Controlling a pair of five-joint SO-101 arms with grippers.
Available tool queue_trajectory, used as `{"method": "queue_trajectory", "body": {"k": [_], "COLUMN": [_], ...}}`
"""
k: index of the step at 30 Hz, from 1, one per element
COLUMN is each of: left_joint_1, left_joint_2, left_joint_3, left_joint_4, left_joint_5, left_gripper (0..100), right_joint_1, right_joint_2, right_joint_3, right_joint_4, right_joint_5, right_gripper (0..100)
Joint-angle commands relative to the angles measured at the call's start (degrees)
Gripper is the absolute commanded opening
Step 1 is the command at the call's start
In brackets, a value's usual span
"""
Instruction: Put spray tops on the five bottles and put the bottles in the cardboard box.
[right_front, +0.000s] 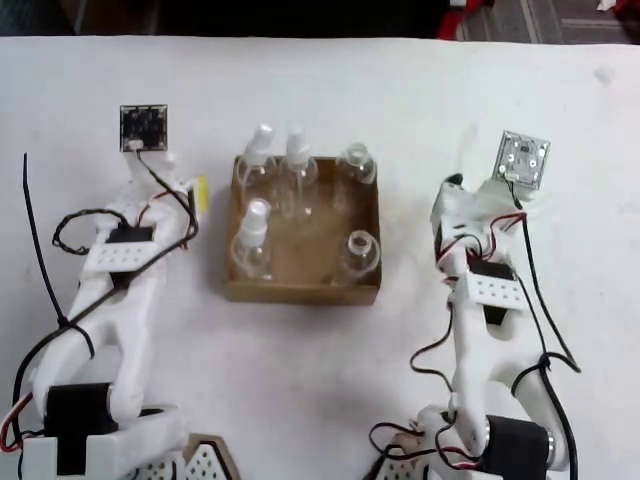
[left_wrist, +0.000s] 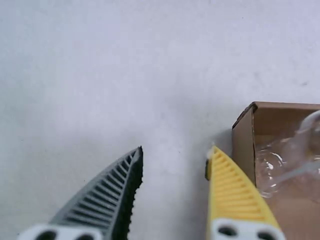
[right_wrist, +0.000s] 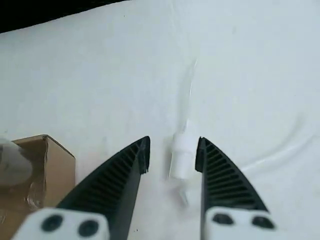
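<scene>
Right end effector spread, straddling a loose spray top lying on the surface, so it looks lined up for a pinch. Cardboard box holds five bottles; the two nearest my right arm lack tops. Left end effector spread and empty beside the box corner.

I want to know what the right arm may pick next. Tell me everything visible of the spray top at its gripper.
The spray top is a small white piece, plastic by its look, lying flat on the white table, with a thin clear tube running out from one end. It lies between the open fingers of the right gripper, unclamped; whether either finger touches it cannot be told.
</scene>
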Motion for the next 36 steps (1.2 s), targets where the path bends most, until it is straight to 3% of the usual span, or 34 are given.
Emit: {"method": "queue_trajectory", "body": {"k": [1, 10, 26, 33, 36], "left_joint_1": [0.40, 0.04, -0.13, -0.31, -0.22], "left_joint_2": [-1.54, -1.89, -1.63, -1.54, -1.54], "left_joint_3": [-0.18, -0.18, -0.35, -0.44, -0.35], "left_joint_4": [-1.49, -1.14, -1.49, -1.58, -1.58], "left_joint_5": [-0.70, -0.70, -0.62, -0.70, -0.70], "left_gripper": [20, 20, 20, 20, 20], "right_joint_1": [0.75, 0.66, 1.19, 0.66, -0.92], "right_joint_2": [-0.04, 6.02, 16.13, 17.45, 22.02], "right_joint_3": [-0.44, -4.04, -21.19, -42.29, -50.29], "right_joint_4": [-1.71, -1.27, 17.89, 43.91, 53.14], "right_joint_5": [7.56, 8.00, 9.14, 28.22, 43.34], "right_gripper": [13.1, 13.1, 13.1, 13.1, 13.1]}}
